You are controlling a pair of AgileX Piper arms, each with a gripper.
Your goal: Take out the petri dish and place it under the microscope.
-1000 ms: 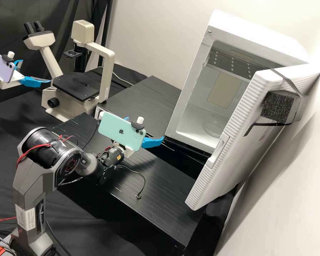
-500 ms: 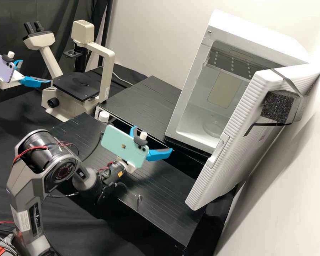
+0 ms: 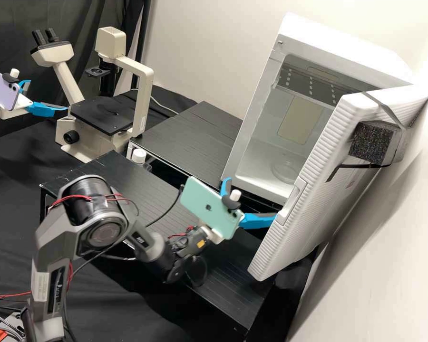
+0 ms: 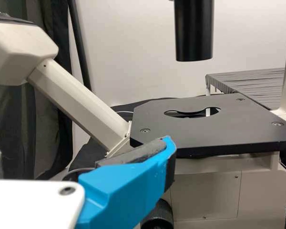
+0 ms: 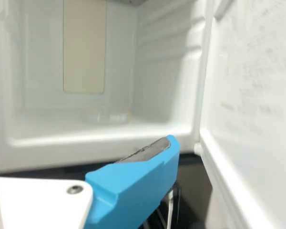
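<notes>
In the high view a clear petri dish (image 3: 287, 168) lies on the floor of the white incubator (image 3: 257, 171), whose door hangs open; the dish (image 5: 110, 117) shows faintly in the right wrist view. My right gripper (image 3: 251, 197) stands open just outside the incubator's mouth, beside the door's edge, holding nothing; its own view has it (image 5: 81, 144) before the cavity. My left gripper (image 3: 47, 96) is open and empty at the far left, near the microscope (image 3: 142, 102). In its own view, the left gripper (image 4: 81, 145) faces the black stage (image 4: 248, 126), which has an oval cutout.
A black bench top (image 3: 152, 202) runs below the right arm, with a second black platform (image 3: 195, 137) behind it. A white-capped bottle (image 3: 139, 156) stands between them. The incubator's ribbed door (image 3: 314, 199) juts out close to the right gripper, with a foam block (image 3: 368, 142) strapped on.
Over the last second my right gripper has moved rightward and down in the high view, toward the incubator door, still open. The left arm and the dish have kept still.
</notes>
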